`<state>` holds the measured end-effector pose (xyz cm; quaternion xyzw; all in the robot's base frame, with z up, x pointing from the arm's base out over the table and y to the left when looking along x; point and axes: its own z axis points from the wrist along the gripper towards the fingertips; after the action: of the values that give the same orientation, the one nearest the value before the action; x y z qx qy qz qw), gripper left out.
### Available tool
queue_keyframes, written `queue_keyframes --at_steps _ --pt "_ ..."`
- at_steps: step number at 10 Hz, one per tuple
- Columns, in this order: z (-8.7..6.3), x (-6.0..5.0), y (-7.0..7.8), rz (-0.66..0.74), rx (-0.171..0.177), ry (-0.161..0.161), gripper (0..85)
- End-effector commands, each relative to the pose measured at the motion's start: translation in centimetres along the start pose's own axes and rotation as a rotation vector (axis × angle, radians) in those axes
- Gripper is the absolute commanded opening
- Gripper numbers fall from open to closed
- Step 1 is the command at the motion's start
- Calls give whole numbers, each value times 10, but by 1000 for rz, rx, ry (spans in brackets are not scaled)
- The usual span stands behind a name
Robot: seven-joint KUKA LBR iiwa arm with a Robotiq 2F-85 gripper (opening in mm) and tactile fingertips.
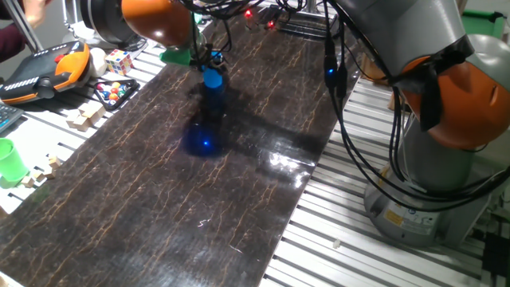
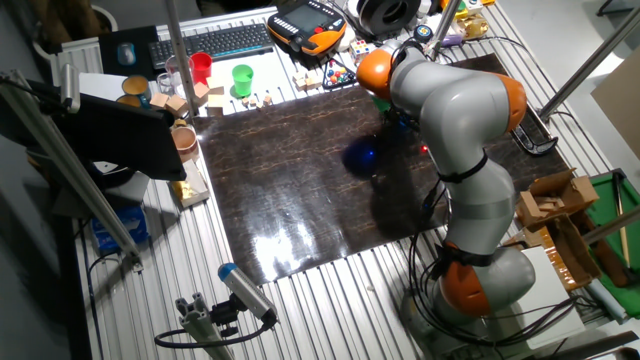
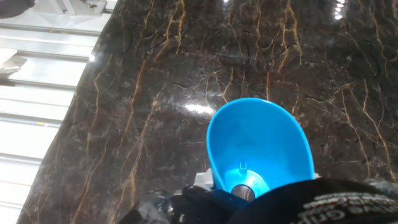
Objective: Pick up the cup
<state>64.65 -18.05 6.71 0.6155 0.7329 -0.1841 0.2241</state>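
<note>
The small bright blue cup [image 1: 212,77] stands between my open fingers on the dark marble-patterned table top [image 1: 159,215], near its far end. The gripper is closing on the cup's side. In the hand view the cup [image 3: 258,146] fills the lower middle, its open mouth turned toward the camera, with the table under it. A dark blue reflection [image 1: 203,141] of the cup lies on the glossy top under it, and it also shows in the other fixed view [image 2: 360,155]. There the arm hides the cup itself.
A light green cup [image 1: 9,159] stands at the left edge beside wooden blocks [image 1: 84,118]. A teach pendant [image 1: 44,68] and a colour cube [image 1: 119,61] lie at the far left. A red cup [image 2: 201,66] and a keyboard [image 2: 215,42] are beyond the table top.
</note>
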Motion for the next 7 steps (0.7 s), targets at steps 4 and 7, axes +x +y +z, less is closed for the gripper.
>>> queue_keyframes --at_steps 4,7 --pt "-6 0 -1 -6 3 -13 213" --pt "-17 2 0 -2 11 -4 330"
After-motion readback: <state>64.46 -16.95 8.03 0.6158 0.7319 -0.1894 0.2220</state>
